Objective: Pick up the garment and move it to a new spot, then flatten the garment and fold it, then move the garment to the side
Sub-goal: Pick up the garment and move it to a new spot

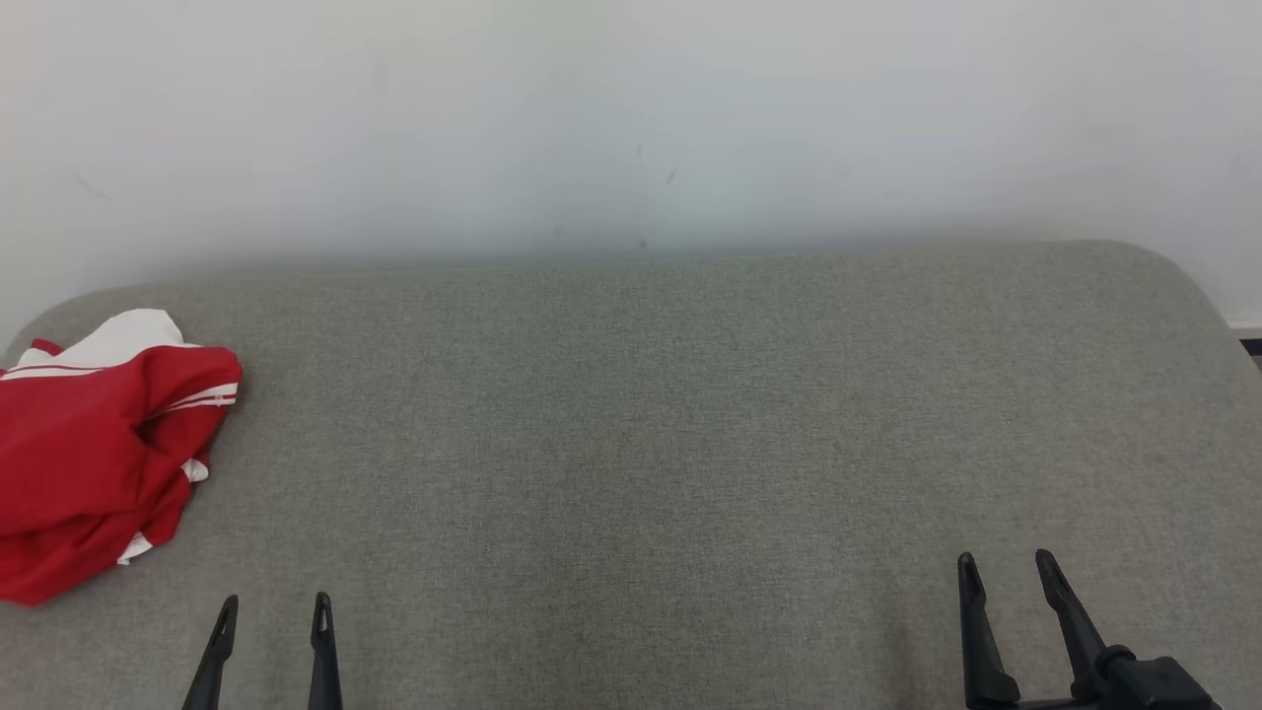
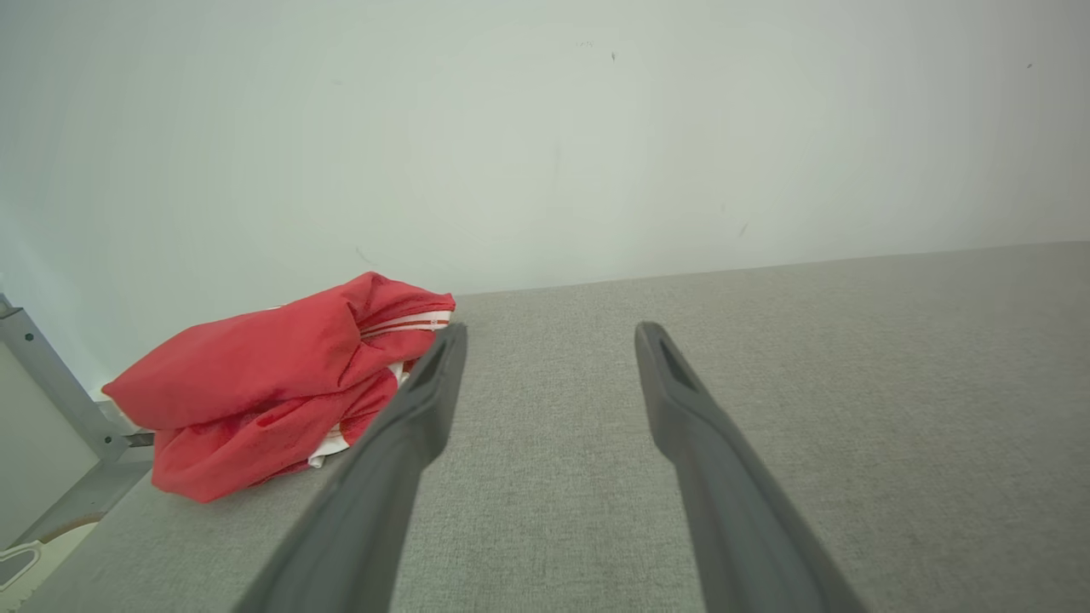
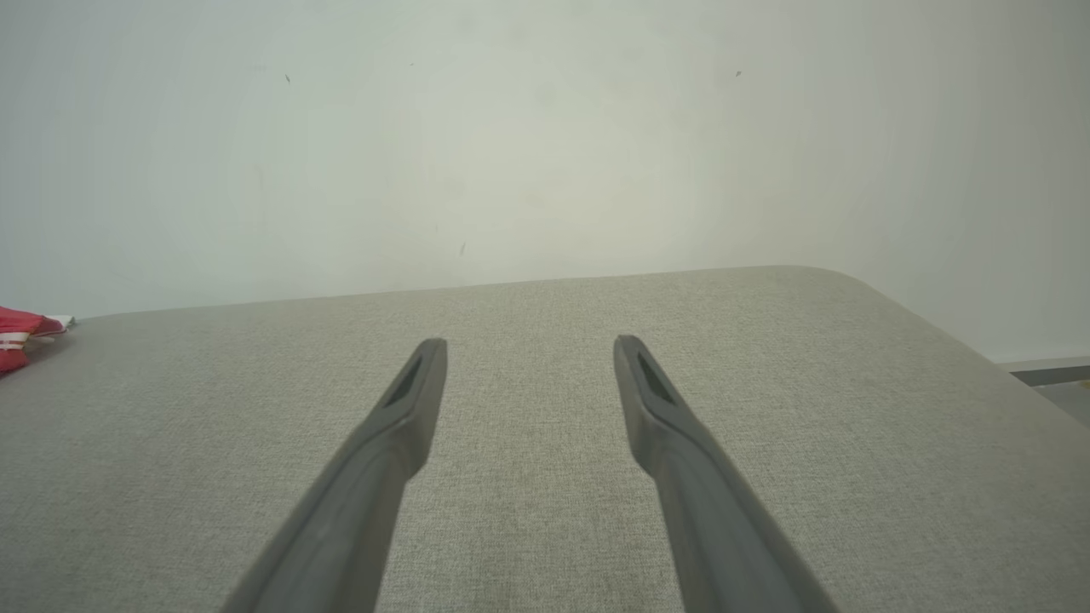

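1. Grey woven cloth covers the table [image 1: 641,424]. Nearest the robot, the left gripper [image 1: 274,603] sits at 7 o'clock and the right gripper [image 1: 1006,564] at 5 o'clock. Each has its fingers spread apart and holds nothing, which I read as a ready stance with no step begun.
2. The garment [image 1: 94,463], red with white trim, lies crumpled at 9 o'clock by the table's left edge. It is just beyond the left gripper and not touching it, so that arm looks best placed to take it.
3. From the centre to 3 o'clock the cloth lies bare, leaving wide room for flattening and folding.
4. At 12 o'clock the far edge meets a pale wall [image 1: 631,118]. The corners at 10 and 2 o'clock are rounded, and fabric could slide off there.
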